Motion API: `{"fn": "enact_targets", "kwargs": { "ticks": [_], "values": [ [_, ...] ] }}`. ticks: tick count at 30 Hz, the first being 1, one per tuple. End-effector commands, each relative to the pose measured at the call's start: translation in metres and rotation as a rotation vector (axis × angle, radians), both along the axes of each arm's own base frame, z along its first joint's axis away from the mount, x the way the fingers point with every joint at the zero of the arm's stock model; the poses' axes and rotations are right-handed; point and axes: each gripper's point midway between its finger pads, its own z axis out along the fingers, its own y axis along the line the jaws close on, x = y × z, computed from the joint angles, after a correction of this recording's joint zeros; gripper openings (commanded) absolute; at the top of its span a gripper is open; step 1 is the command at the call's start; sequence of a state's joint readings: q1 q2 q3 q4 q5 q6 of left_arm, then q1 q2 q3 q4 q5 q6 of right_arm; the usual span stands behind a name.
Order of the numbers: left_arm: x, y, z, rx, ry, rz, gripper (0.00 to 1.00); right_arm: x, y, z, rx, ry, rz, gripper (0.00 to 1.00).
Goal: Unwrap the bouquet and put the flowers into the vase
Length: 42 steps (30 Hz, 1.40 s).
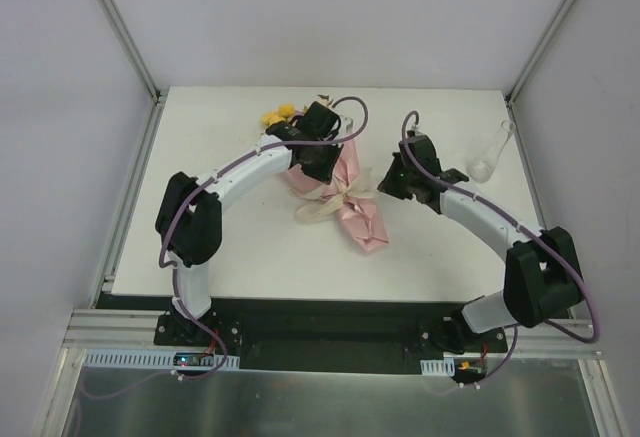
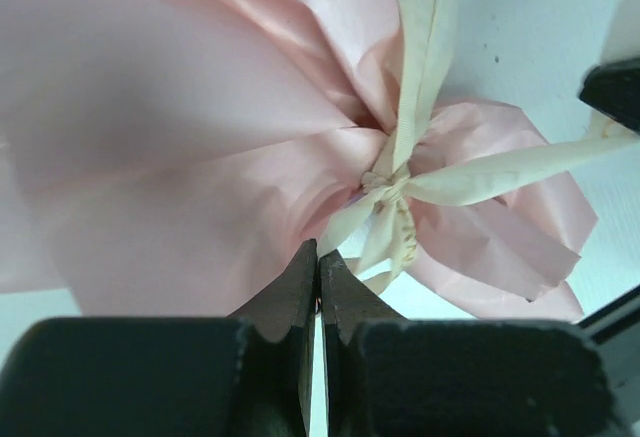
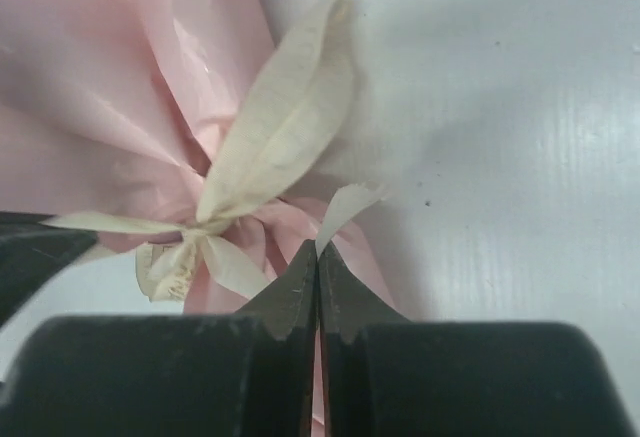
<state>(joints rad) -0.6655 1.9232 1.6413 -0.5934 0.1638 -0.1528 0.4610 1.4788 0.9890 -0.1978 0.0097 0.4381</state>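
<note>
The bouquet [image 1: 358, 215] lies in the middle of the table in pink wrapping paper [image 2: 180, 157], with yellow flowers [image 1: 280, 114] showing at its far end. A cream ribbon [image 1: 322, 209] is knotted round its waist [image 2: 390, 187]. My left gripper [image 1: 318, 165] is shut, its tips [image 2: 318, 257] pinching a cream ribbon end just beside the knot. My right gripper [image 1: 386, 185] is shut on a loose ribbon end [image 3: 345, 207], which sticks out from between its tips [image 3: 318, 257]. The clear glass vase [image 1: 490, 157] lies tilted at the far right.
The white tabletop [image 1: 240, 247] ends at a dark strip in front, with grey walls and metal posts on the other sides. The ribbon's loop [image 3: 285, 122] stands up beside the right gripper. Both arms arch inward over the table's middle.
</note>
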Motion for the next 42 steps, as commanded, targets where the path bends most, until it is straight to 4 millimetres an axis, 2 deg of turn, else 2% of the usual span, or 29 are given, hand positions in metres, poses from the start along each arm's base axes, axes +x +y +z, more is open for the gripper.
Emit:
{"fn": "enact_targets", "kwargs": {
  "ticks": [1, 3, 4, 7, 10, 11, 13, 15, 18, 19, 20, 23, 25, 27, 28, 29, 31, 33, 34, 40, 42],
  "values": [
    [0.015, 0.022, 0.029, 0.038, -0.100, 0.114, 0.00, -0.008, -0.024, 0.031, -0.085, -0.106, -0.010, 0.01],
    [0.020, 0.029, 0.030, 0.062, -0.120, 0.150, 0.00, -0.013, -0.035, 0.040, -0.120, -0.142, -0.014, 0.01],
    [0.021, 0.033, 0.030, 0.073, -0.127, 0.163, 0.00, -0.016, -0.039, 0.052, -0.122, -0.176, -0.025, 0.01],
    [0.029, 0.047, 0.031, 0.109, -0.156, 0.222, 0.00, -0.022, -0.061, 0.062, -0.152, -0.208, -0.078, 0.01],
    [0.037, 0.063, 0.040, 0.131, -0.195, 0.295, 0.00, -0.027, -0.084, 0.054, -0.204, -0.193, -0.147, 0.01],
    [0.038, 0.068, 0.048, 0.125, -0.215, 0.329, 0.00, -0.029, -0.091, 0.055, -0.220, -0.200, -0.172, 0.01],
    [0.044, 0.083, 0.055, 0.163, -0.267, 0.382, 0.00, -0.035, -0.114, 0.041, -0.281, -0.168, -0.248, 0.01],
    [0.046, 0.095, 0.066, 0.182, -0.320, 0.419, 0.00, -0.041, -0.134, 0.033, -0.321, -0.146, -0.312, 0.01],
    [0.051, 0.119, 0.088, 0.237, -0.420, 0.506, 0.00, -0.048, -0.158, 0.033, -0.389, -0.137, -0.381, 0.01],
    [0.054, 0.138, 0.096, 0.296, -0.477, 0.579, 0.00, -0.050, -0.164, 0.032, -0.407, -0.135, -0.396, 0.01],
    [0.054, 0.147, 0.108, 0.297, -0.513, 0.635, 0.00, -0.053, -0.170, 0.032, -0.426, -0.130, -0.412, 0.01],
    [0.050, 0.181, 0.130, 0.359, -0.614, 0.760, 0.00, -0.062, -0.192, 0.042, -0.485, -0.157, -0.489, 0.02],
    [0.047, 0.196, 0.150, 0.339, -0.666, 0.822, 0.00, -0.067, -0.203, 0.052, -0.510, -0.182, -0.526, 0.02],
    [0.043, 0.213, 0.158, 0.343, -0.698, 0.890, 0.00, -0.075, -0.219, 0.058, -0.564, -0.190, -0.577, 0.01],
    [0.038, 0.221, 0.171, 0.314, -0.723, 0.929, 0.00, -0.079, -0.225, 0.065, -0.573, -0.207, -0.602, 0.01],
    [0.036, 0.230, 0.172, 0.309, -0.732, 0.969, 0.00, -0.083, -0.234, 0.069, -0.604, -0.207, -0.627, 0.01],
    [0.031, 0.238, 0.189, 0.252, -0.775, 1.013, 0.00, -0.089, -0.242, 0.077, -0.616, -0.223, -0.653, 0.01],
    [0.026, 0.245, 0.192, 0.254, -0.803, 1.027, 0.00, -0.095, -0.250, 0.082, -0.633, -0.225, -0.675, 0.02],
    [0.025, 0.247, 0.203, 0.217, -0.836, 1.044, 0.00, -0.097, -0.252, 0.086, -0.626, -0.236, -0.683, 0.01],
    [0.013, 0.256, 0.211, 0.189, -0.874, 1.052, 0.02, -0.111, -0.261, 0.106, -0.651, -0.256, -0.695, 0.01],
    [0.008, 0.256, 0.200, 0.191, -0.858, 1.037, 0.03, -0.112, -0.262, 0.115, -0.653, -0.277, -0.689, 0.02]
  ]
}}
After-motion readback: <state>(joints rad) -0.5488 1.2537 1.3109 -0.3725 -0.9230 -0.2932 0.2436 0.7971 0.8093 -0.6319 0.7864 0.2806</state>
